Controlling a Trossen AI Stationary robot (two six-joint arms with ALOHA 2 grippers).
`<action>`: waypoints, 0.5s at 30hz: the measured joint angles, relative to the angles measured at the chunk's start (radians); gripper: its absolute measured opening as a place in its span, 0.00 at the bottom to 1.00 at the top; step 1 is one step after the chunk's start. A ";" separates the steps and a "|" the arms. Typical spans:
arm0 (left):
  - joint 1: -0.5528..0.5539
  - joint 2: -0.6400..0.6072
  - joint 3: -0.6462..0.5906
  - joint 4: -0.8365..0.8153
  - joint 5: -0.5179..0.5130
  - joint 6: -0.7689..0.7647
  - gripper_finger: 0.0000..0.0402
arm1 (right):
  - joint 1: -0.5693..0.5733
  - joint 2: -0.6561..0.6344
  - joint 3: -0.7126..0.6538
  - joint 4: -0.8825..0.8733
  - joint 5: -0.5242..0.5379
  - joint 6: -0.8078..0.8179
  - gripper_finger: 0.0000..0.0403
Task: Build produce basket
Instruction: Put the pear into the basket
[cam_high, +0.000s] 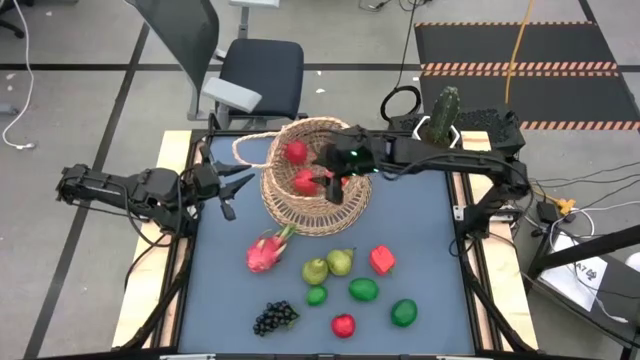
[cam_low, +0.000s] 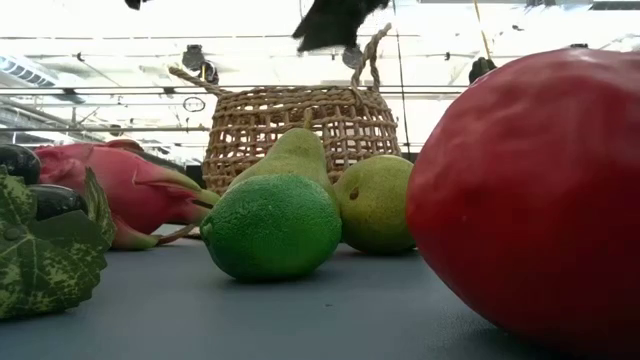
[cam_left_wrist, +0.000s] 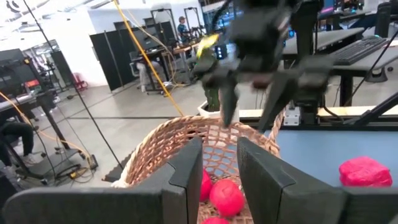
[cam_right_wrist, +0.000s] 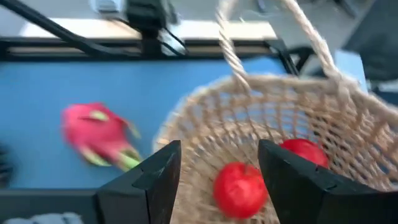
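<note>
My right gripper (cam_high: 335, 185) hung over the wicker basket (cam_high: 345, 215) just above centre in the high view, fingers parted and empty. Three red apples (cam_right_wrist: 239, 188) lay in the basket under it. My left gripper (cam_high: 228, 190) waited just left of the basket's rim, fingers a narrow gap apart, holding nothing. The dragon fruit (cam_high: 265, 252), pears (cam_high: 328, 266) and grapes (cam_high: 275, 318) sat lower on the table. I judged the risk was snagging the looped handle (cam_high: 258, 145) on the way out, tipping the basket and spilling the apples.

high: overhead; low: table-level; wrists: close, both facing basket (cam_high: 315, 172)
</note>
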 joint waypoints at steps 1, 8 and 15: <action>0.000 0.000 0.000 -0.007 0.000 -0.002 0.25 | 0.015 -0.020 0.000 -0.014 -0.001 0.000 0.52; 0.000 0.000 0.000 -0.055 0.000 -0.045 0.25 | 0.155 -0.163 -0.049 -0.116 0.078 0.058 0.52; -0.010 0.013 0.008 -0.063 0.005 -0.080 0.25 | 0.319 -0.334 -0.293 -0.009 0.194 0.147 0.52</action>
